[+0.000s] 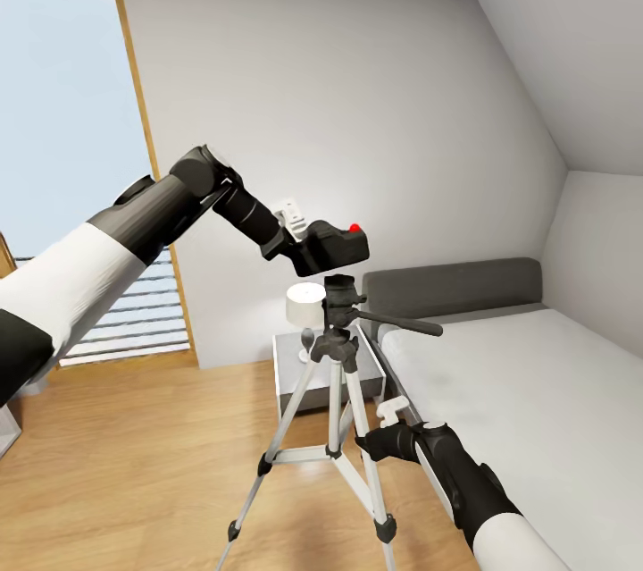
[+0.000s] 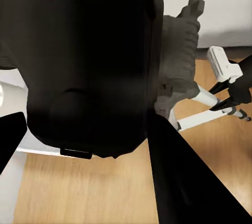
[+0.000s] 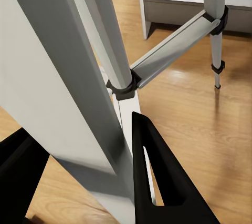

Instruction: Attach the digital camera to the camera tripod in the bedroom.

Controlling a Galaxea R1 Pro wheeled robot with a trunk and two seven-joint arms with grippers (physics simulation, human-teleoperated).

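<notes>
While the left gripper [image 1: 304,242] clamps the digital camera [image 1: 335,247] just above the camera tripod [image 1: 338,348] head, seating remains; the right gripper [image 1: 386,428] grips 1 tripod leg.

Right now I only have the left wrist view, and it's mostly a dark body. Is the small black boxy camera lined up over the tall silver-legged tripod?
Observer: In the head view, the left fingers hold the small black camera with a red button directly above the black head of the silver-legged tripod. I cannot tell whether they touch.
Operator: Where is the other arm?
Observer: The right fingers sit on either side of one tripod leg, low down, near the white bed.
</notes>
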